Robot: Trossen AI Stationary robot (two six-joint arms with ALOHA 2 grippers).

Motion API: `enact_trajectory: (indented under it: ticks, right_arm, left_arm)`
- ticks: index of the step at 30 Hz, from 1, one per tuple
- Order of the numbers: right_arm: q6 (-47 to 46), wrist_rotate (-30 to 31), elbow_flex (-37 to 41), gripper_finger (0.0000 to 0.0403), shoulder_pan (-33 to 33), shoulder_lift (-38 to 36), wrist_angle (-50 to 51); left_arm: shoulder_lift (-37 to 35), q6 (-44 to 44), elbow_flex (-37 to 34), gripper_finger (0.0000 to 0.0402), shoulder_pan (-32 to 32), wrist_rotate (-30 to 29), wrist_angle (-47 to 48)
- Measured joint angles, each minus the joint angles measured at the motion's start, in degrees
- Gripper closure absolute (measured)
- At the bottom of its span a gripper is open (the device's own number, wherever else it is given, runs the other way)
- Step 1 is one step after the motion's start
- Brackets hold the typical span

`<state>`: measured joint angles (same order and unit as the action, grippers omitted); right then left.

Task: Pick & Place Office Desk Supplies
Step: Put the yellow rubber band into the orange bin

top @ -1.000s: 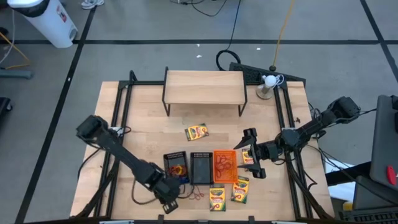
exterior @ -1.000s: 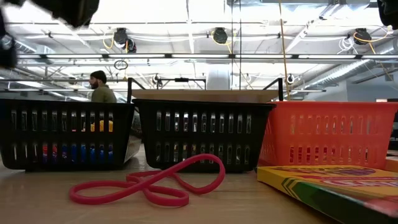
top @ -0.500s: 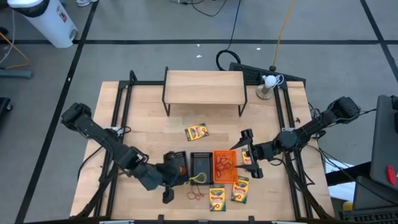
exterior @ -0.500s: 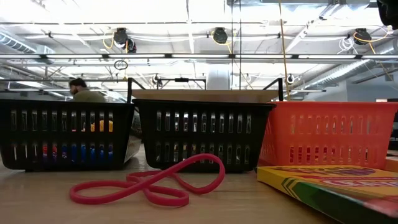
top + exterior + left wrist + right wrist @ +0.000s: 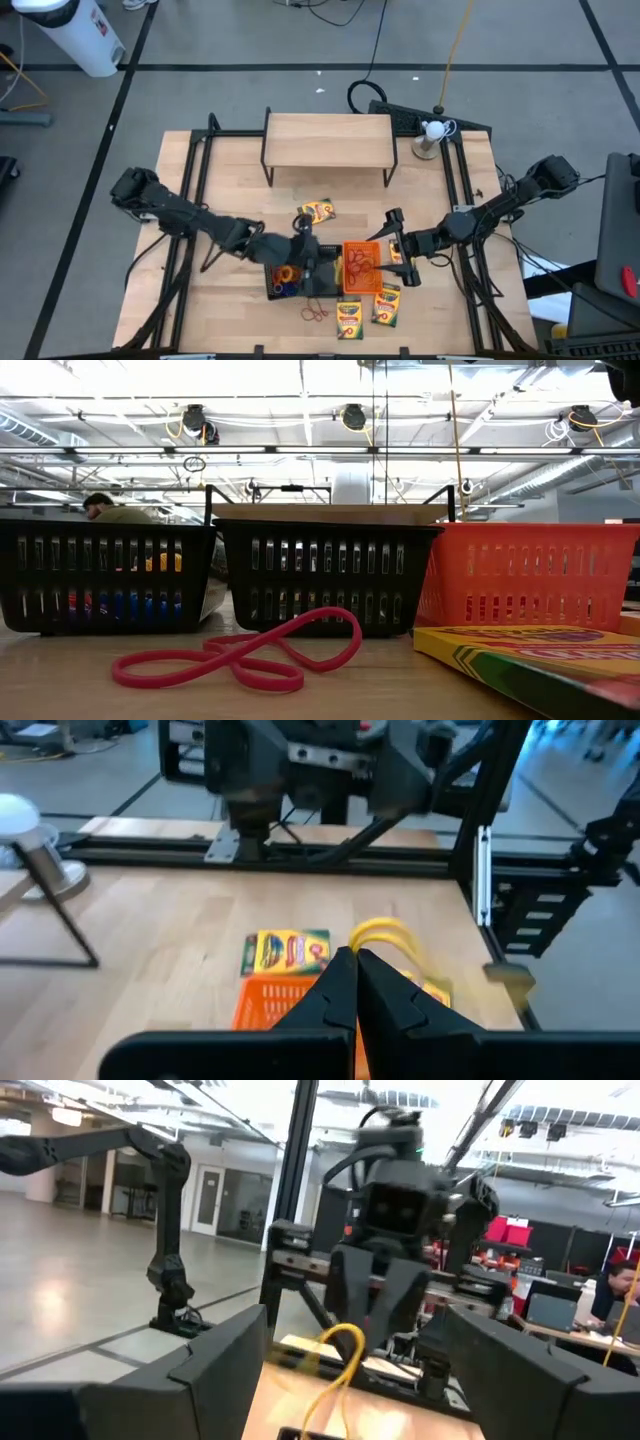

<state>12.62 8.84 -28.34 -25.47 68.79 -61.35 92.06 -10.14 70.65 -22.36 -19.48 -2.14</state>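
Held band: a yellow rubber band [image 5: 385, 935] is pinched between the closed fingers of the left gripper [image 5: 306, 238]; it arcs out past the fingertips, above the middle tray.
Trays: three in a row; the black tray with bands [image 5: 284, 277] sits to the left of the left fingertips, the middle black tray [image 5: 322, 272] is partly hidden under the left gripper, and the orange tray [image 5: 362, 267] lies between the two grippers.
Loose bands: one red rubber band [image 5: 318, 312] on the wood, near the trays and apart from both grippers; a second tangle of bands [image 5: 362, 265] lies in the orange tray, the count too small to tell.
Bands in first tray: orange and blue ones, perhaps more.
Crayon boxes: four counted; one crayon box [image 5: 316, 211] beyond the left fingertips, two boxes [image 5: 367, 310] side by side on the near side of the orange tray, and a fourth box [image 5: 397, 252] right at the right gripper.
Right gripper: the right gripper [image 5: 398, 258] hovers beside the orange tray, fingers spread wide around nothing.
Surface: a light wooden table [image 5: 228, 190] with black rails, carrying a wooden shelf [image 5: 328, 139] and a white ball on a stand [image 5: 431, 132], both well away from the grippers.
Room: grey floor with dark tape lines; a white bin [image 5: 75, 30] off the table corner; a person [image 5: 105, 510] shows far behind the trays in the low view.
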Motion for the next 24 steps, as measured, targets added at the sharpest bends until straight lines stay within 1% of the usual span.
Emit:
enact_trajectory:
  ticks: [5,10,21,22,24]
  right_arm:
    - [-0.03,0.09,0.0,0.0115,0.18,0.0,0.71]
    - [-2.17,0.08,0.0,0.0115,1.57,0.0,2.29]
    - [-8.4,-0.11,-0.01,0.0115,5.03,0.0,5.48]
    - [-9.55,-0.46,-0.01,0.0115,5.41,0.0,6.04]
    - [-12.93,-3.28,0.0,0.0115,6.82,0.02,6.81]
  left_arm:
    - [1.1,3.03,0.02,0.0401,3.27,6.16,-5.36]
    - [1.17,5.6,0.02,0.0401,5.12,11.19,-9.42]
    - [1.17,6.59,0.02,0.0401,6.54,11.8,-11.38]
    - [1.17,6.9,0.02,0.0401,6.59,12.06,-11.75]
    - [1.17,7.52,0.02,0.0401,6.74,12.2,-12.53]
